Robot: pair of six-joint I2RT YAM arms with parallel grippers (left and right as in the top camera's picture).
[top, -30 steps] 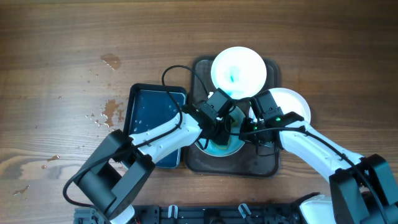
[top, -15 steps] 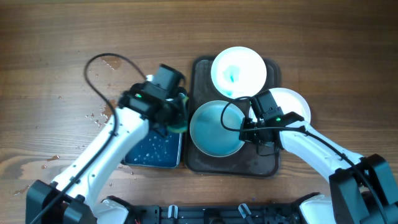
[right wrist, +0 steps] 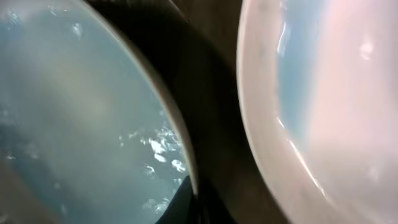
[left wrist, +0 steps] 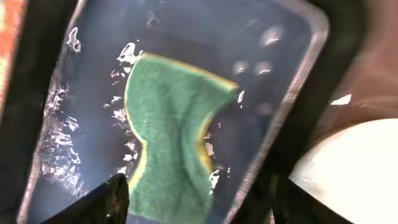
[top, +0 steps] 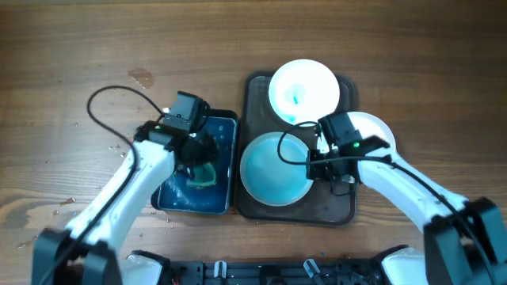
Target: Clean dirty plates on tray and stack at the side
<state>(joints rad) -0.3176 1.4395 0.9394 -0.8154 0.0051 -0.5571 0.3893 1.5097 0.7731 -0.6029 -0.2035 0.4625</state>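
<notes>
Brown and low-rimmed, the tray lies right of the bench's centre, with the dark blue basin just beside it at 9 o'clock. On the tray, the far plate sits at 12 o'clock, white with a small blue-green smear near its middle. The near plate sits at about 7 o'clock, and a pale blue-green film covers its whole face. The third plate is at 3 o'clock, mostly beyond the tray's rim and partly hidden under the right arm. Whether it rests on the rim or on the bench cannot be told.

The left gripper is above the basin, opening over a green sponge with a yellow edge. The sponge is buckled, narrowed at its waist, and lies in shallow water with bubbles around it. A black cable loops over the bench at 10 o'clock from the basin, and water drops speckle the wood at 9 o'clock.

The right gripper is at the near plate's rim at 3 o'clock. In the right wrist view two dark fingertips show, one on each side of that rim, with bare tray beyond it. The gripper is shut.
</notes>
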